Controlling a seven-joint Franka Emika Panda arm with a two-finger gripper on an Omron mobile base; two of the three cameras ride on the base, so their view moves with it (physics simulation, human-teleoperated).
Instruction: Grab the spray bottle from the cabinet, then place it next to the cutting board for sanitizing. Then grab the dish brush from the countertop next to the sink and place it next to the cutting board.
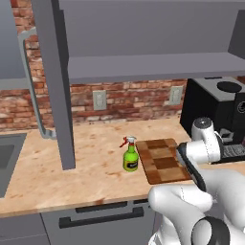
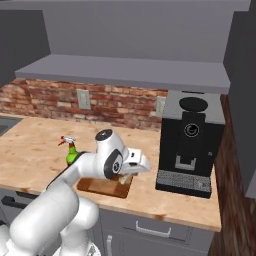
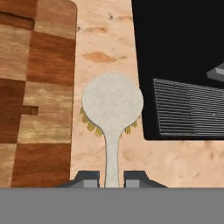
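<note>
In the hand view the jaws are open around the pale handle of the dish brush (image 3: 112, 107); the two dark finger tips (image 3: 89, 179) stand clear of it on either side, and the lower end of the handle is cut off by the frame edge. The brush's round cream head faces the camera, with yellowish bristles peeking out from under its lower rim. It lies over the bare strip of tabletop (image 3: 105, 48) between the checkered cutting board (image 3: 37, 87) and the black coffee machine (image 3: 179, 57); whether the bristles touch the surface cannot be told.

In the left base view the spray bottle (image 1: 130, 155) stands upright just beside the left edge of the cutting board (image 1: 162, 160), and the arm covers the board's right corner and hides most of the gripper. In the right base view the arm hides most of the bottle (image 2: 72, 155) and much of the board (image 2: 105, 186); the gripper (image 2: 137, 167) is only partly visible behind the wrist, and only a small cream part of the brush can be made out there. The open wall cabinet (image 1: 143, 64) hangs overhead, and the sink (image 1: 7, 160) is cut off at the left edge.
</note>
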